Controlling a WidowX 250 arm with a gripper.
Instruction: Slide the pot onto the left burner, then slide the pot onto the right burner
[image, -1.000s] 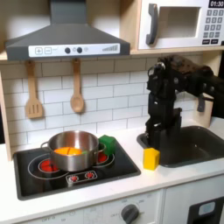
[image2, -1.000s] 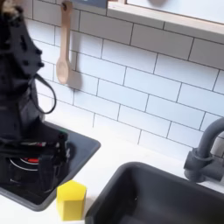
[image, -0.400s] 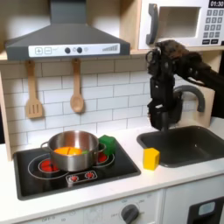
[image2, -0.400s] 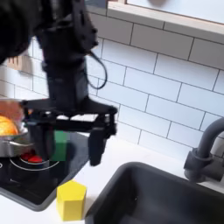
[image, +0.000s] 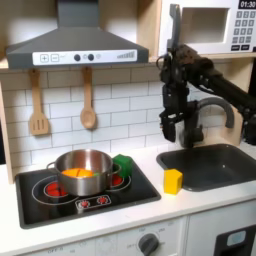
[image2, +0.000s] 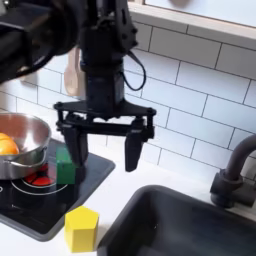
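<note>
The shiny steel pot (image: 83, 172) stands at the back middle of the black cooktop (image: 130, 196), with something orange inside. It overlaps the inner edges of the left burner (image: 43, 188) and the right burner (image: 118, 182), both glowing red. In the second exterior view the pot (image2: 20, 143) shows at the left edge above a red burner ring (image2: 36, 180). My gripper (image: 180, 132) hangs open in the air right of the cooktop, above the yellow block and well apart from the pot. Its fingers (image2: 131, 152) point down, spread wide, with nothing between them.
A green block (image: 123, 165) sits right of the pot, touching or nearly touching it. A yellow block (image: 173, 181) stands on the counter between cooktop and sink (image: 215, 168). A faucet (image2: 234, 180) rises behind the sink. Wooden utensils (image: 88, 102) hang on the tiled wall.
The arm has moved sideways and still hangs at about the same height. In the second exterior view the gripper has shifted right, uncovering the pot. The pot and blocks have not moved.
</note>
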